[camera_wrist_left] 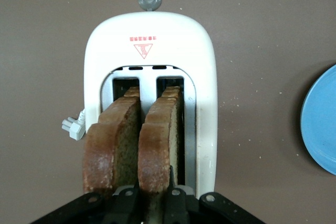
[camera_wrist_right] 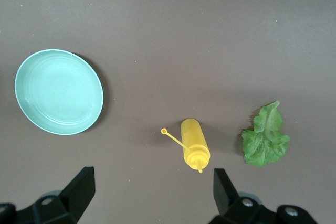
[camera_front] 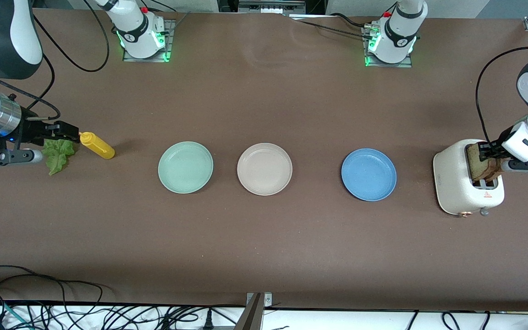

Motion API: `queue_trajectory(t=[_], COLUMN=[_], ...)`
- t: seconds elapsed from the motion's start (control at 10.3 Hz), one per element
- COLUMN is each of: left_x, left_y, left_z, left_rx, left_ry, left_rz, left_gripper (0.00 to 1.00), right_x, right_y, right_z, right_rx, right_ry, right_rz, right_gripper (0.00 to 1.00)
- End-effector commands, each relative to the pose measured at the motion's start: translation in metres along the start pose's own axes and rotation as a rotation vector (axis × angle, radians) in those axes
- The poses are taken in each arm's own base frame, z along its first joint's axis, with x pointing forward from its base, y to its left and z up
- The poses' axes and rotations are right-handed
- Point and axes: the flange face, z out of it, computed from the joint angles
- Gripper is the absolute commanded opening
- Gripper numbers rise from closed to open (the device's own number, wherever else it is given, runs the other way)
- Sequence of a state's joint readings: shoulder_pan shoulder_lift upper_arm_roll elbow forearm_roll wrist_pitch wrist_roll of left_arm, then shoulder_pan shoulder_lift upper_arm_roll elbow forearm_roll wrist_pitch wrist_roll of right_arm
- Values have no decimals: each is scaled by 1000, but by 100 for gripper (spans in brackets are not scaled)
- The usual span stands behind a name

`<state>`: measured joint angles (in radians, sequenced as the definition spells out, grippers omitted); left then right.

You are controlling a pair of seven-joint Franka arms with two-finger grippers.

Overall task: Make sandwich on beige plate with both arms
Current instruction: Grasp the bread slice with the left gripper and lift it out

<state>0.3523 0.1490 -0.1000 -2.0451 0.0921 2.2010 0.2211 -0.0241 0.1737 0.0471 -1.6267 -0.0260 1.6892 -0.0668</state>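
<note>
Brown matte table (camera_front: 264, 238) carries three empty plates in a row, the beige plate (camera_front: 264, 168) between a mint plate (camera_front: 185, 167) and a blue plate (camera_front: 368, 174). At the left arm's end a cream toaster (camera_front: 461, 192) holds two bread slices (camera_wrist_left: 118, 140); the left gripper (camera_wrist_left: 153, 195) is clenched on one slice (camera_wrist_left: 157, 145). At the other end, the right gripper (camera_wrist_right: 152, 190) hangs released over one yellow bottle (camera_wrist_right: 194, 145) beside one lettuce leaf (camera_wrist_right: 266, 137).

Brown table (camera_front: 264, 247), and in a row a mint-green plate (camera_front: 185, 167), the beige plate (camera_front: 264, 168), a blue plate (camera_front: 368, 174); yellow bottle (camera_front: 97, 145), green lettuce (camera_front: 58, 155), cream toaster (camera_front: 456, 183) with brown bread (camera_wrist_left: 160, 140).
</note>
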Motion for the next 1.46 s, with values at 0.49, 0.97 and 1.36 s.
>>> queue_trajectory(t=[0.49,0.97,1.36], left_x=[14,29,30], left_y=[-1,92,186], left_z=[-95,-153,-158], left_rx=[-19,-44,-351], left_ry=[-37,-85,-117], left_rz=[2,151,24], left_gripper=[0,0,0], right_x=[-1,-1,-1], right_y=[1,1,1], right_z=[-4,-4,-4], right_rx=[7,7,7], right_ry=[10,10,10], right_rz=[0,0,0], right_gripper=[100,100,100])
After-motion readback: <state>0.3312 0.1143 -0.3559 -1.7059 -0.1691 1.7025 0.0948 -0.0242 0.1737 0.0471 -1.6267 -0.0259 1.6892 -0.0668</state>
